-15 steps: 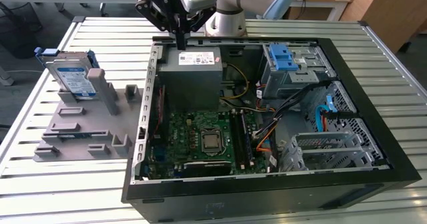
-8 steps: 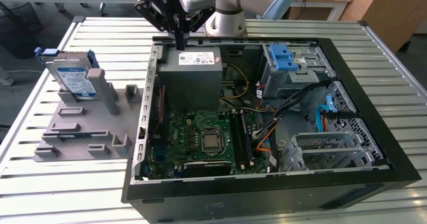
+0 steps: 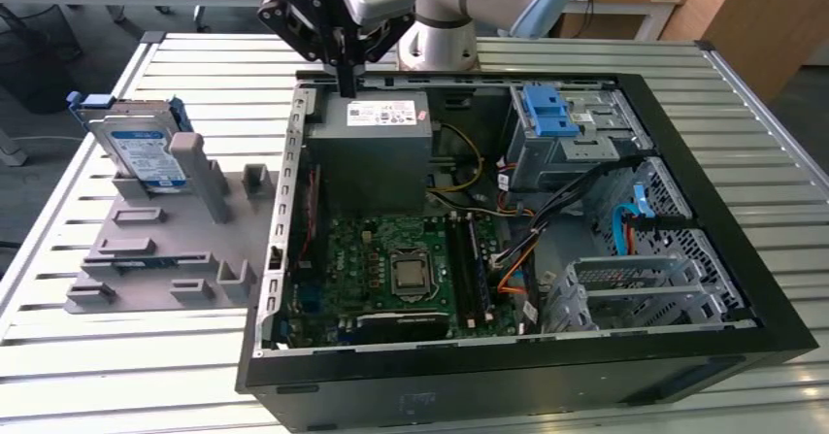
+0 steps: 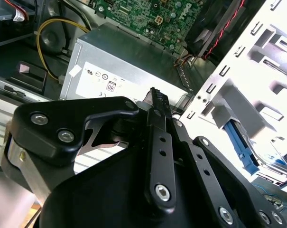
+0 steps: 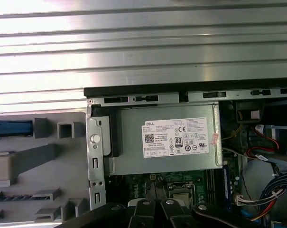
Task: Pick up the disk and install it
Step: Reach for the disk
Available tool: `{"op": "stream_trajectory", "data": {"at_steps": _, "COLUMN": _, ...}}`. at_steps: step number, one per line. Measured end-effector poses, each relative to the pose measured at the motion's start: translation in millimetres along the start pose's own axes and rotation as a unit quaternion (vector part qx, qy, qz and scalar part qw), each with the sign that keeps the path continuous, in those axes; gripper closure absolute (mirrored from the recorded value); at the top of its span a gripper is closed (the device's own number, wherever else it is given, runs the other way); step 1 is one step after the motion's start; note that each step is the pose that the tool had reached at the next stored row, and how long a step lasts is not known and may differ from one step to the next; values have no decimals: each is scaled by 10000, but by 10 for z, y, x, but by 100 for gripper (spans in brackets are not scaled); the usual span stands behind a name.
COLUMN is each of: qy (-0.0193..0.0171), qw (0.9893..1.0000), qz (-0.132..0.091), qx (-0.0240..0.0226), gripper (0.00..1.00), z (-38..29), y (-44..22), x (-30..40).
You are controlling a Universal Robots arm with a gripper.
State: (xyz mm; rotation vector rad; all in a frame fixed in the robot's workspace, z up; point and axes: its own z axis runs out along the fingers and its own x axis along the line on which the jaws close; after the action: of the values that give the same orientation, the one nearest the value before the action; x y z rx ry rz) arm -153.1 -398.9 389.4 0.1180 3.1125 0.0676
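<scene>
The end effector (image 3: 348, 88), fingers together and empty, hangs over the computer case (image 3: 518, 381) rim; the disk (image 3: 140, 154) stands upright in a grey holder (image 3: 155, 259), well apart; arriving closed, it could topple the disk.

Flat silver metal hard drive with a blue plastic frame (image 3: 136, 152) was partly hidden behind a grey plastic post (image 3: 192, 177). In the first wrist view the picture's edge cut it down to a blue sliver (image 5: 10, 128). Black gripper (image 3: 348, 90) got cropped up top in the exterior view.
</scene>
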Motion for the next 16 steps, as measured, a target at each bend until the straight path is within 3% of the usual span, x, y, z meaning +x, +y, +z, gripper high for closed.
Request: {"op": "stream_trajectory", "data": {"at_steps": 16, "qy": 0, "qw": 10000, "qz": 0, "qx": 0, "gripper": 89, "z": 14, "y": -3, "x": 64}}
